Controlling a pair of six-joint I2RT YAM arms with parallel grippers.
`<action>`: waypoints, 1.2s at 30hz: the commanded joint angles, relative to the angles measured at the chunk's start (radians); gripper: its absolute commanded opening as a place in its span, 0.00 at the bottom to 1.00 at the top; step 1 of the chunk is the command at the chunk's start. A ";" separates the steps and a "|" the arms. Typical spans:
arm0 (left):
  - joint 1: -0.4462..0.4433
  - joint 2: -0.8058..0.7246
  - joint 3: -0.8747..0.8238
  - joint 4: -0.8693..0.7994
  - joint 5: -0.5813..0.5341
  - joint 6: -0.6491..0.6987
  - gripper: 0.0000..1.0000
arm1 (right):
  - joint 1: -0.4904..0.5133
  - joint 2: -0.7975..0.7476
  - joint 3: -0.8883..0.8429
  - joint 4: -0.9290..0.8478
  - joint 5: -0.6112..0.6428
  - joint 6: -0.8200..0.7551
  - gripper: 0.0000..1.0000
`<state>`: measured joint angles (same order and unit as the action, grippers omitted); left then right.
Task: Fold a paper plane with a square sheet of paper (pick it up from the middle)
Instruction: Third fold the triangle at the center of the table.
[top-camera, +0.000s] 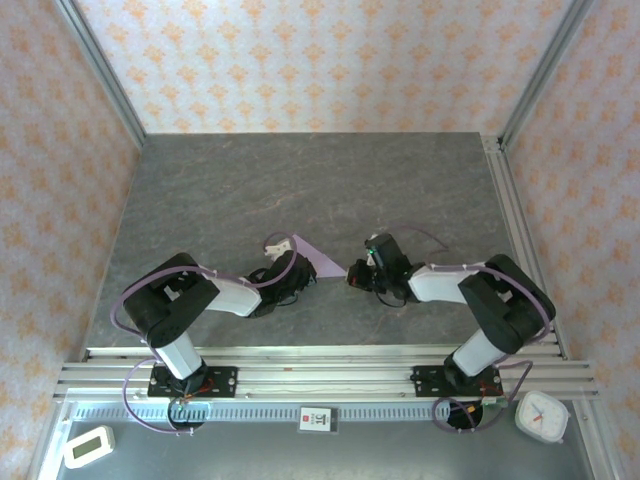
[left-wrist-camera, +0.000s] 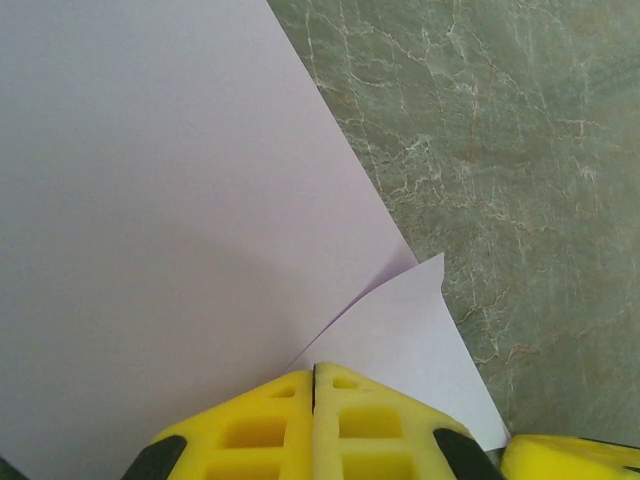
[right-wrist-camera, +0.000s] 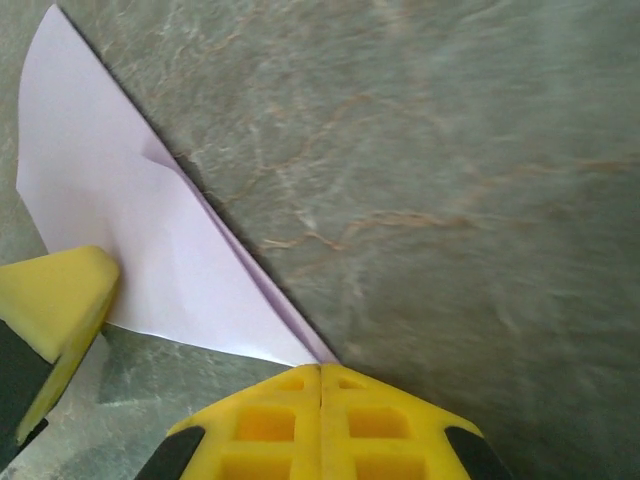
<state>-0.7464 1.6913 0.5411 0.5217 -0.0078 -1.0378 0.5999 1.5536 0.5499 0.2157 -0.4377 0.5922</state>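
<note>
Lying mid-tabletop, between both arms: folded lilac sheet, a pointed triangle. Left tool pressed together at its flapped corner; right tool pressed together at its sharp tip (whether either truly pinches paper, unclear).

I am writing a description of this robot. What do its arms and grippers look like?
The left arm and right arm have black joints, white links and looping purple cables. The left gripper and right gripper have yellow fingers with square hollows and black sides.
</note>
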 joint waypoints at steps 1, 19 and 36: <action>0.012 0.059 -0.045 -0.165 -0.011 0.053 0.00 | -0.025 -0.053 -0.026 -0.132 0.054 -0.011 0.00; 0.015 0.050 -0.046 -0.186 0.064 0.247 0.00 | 0.082 0.161 0.190 0.055 -0.032 0.009 0.00; 0.125 -0.227 -0.098 -0.167 0.225 0.163 0.23 | 0.091 0.123 -0.138 0.354 -0.048 0.205 0.00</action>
<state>-0.6209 1.5299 0.4679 0.3927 0.1806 -0.7776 0.6811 1.6691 0.4854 0.5888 -0.5014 0.7033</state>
